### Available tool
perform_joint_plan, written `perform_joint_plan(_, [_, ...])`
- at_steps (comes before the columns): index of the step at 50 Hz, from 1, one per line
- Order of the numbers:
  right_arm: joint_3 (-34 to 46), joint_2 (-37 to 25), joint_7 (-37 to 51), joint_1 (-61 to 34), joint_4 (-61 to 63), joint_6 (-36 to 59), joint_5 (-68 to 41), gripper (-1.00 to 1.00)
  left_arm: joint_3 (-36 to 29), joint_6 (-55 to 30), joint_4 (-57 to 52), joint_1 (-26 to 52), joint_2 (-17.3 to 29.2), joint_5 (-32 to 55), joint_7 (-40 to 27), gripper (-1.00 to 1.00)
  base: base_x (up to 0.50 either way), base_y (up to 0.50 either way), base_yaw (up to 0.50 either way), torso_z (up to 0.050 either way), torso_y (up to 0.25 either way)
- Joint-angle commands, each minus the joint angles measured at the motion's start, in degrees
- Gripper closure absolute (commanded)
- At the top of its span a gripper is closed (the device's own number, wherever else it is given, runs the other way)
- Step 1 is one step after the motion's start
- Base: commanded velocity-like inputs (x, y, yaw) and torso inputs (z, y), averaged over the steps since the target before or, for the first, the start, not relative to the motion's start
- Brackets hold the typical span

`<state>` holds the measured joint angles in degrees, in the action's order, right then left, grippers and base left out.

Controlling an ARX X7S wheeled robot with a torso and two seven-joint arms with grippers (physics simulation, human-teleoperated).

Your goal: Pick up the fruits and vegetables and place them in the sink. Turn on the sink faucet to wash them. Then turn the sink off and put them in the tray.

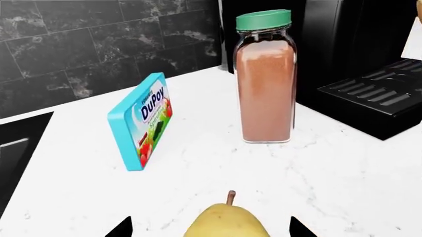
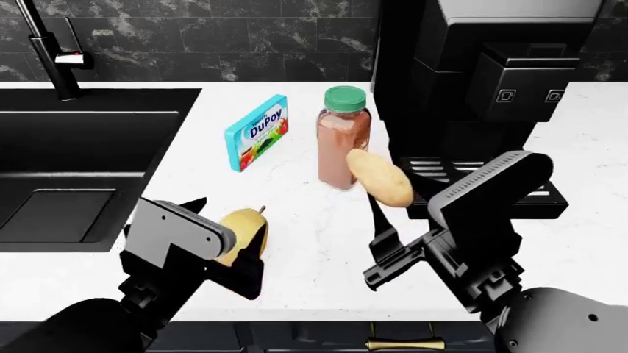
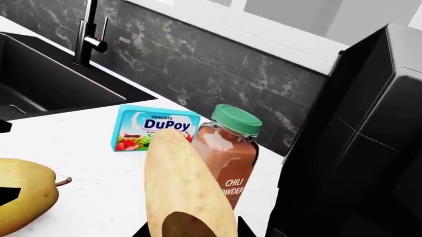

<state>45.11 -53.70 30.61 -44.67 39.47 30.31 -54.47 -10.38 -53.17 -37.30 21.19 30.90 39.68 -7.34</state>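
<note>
Hiding most of the yellow fruit, the left gripper is sitting low at lower left of the head view, fingers either side of it; can't tell if they're clamping. Right gripper is angling up mid-frame, jaws closed on the potato, lifted clear of the counter. Teal packet is reading "DuPoy"; bottle label is reading "CHILI POWDER", partly covered. Sink and faucet are sitting upper left, both cropped.

I see a teal DuPoy packet standing on edge, chili bottle just beside it, black coffee machine behind, all ahead of my claws.
</note>
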Motion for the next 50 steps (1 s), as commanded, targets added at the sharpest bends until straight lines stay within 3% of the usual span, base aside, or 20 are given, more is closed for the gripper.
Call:
perform_joint_plan(1, [0.1, 0.2, -0.7, 0.2, -0.1, 0.0, 1.2, 1.00, -1.6, 1.0, 1.0, -1.1, 0.2, -1.0, 0.5, -1.00, 0.00, 0.00, 0.00, 0.000, 0.000])
perform_joint_plan(40, [1.0, 1.0, -1.9, 1.4, -0.9, -1.2, 2.4, 1.00, -7.4, 7.4, 8.8, -2.7, -0.1, -6.9, 3.2, -1.00, 0.00, 0.00, 0.00, 0.000, 0.000])
perform_joint_plan(41, [1.0, 1.0, -1.9, 1.4, -0.9, -1.2, 2.4, 1.00, -7.5, 7.8, 8.6, -3.0, 0.0, -7.1, 3.2, 1.00, 0.00, 0.00, 0.00, 0.000, 0.000])
perform_joint_plan(50, [1.1, 1.1, -1.9, 1.5, -0.8, -1.1, 2.5, 1.00, -7.5, 10.6, 5.4, -4.6, 1.0, -7.3, 4.1, 1.00, 0.00, 0.00, 0.00, 0.000, 0.000])
